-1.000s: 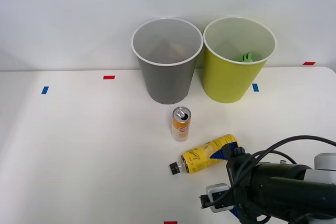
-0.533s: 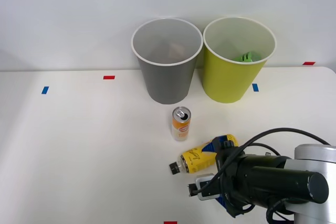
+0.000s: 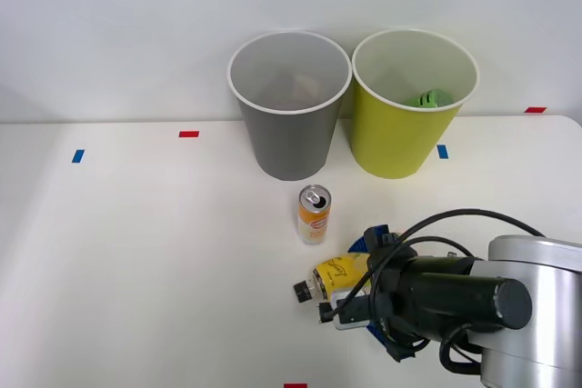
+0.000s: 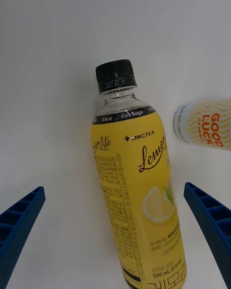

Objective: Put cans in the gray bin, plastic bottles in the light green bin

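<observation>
The end effector (image 4: 115, 241) hangs released over the yellow bottle (image 4: 134, 188), which lies on the surface (image 3: 136, 243) near the can (image 3: 314, 213). It should descend with fingers (image 4: 19, 221) straddling the label's middle, square across it, clear of the can.

Yellow bottle (image 4: 137, 192) reads "LINGTEA Lemon"; can (image 4: 204, 129) reads "GOOD LUCK"

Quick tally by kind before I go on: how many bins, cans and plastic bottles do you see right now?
Bins: 2, the gray bin and the light green bin.
Cans: 1, the orange can standing on the table.
Plastic bottles: 2, the yellow bottle lying on the table and a green one inside the light green bin.
Total: 5.
</observation>
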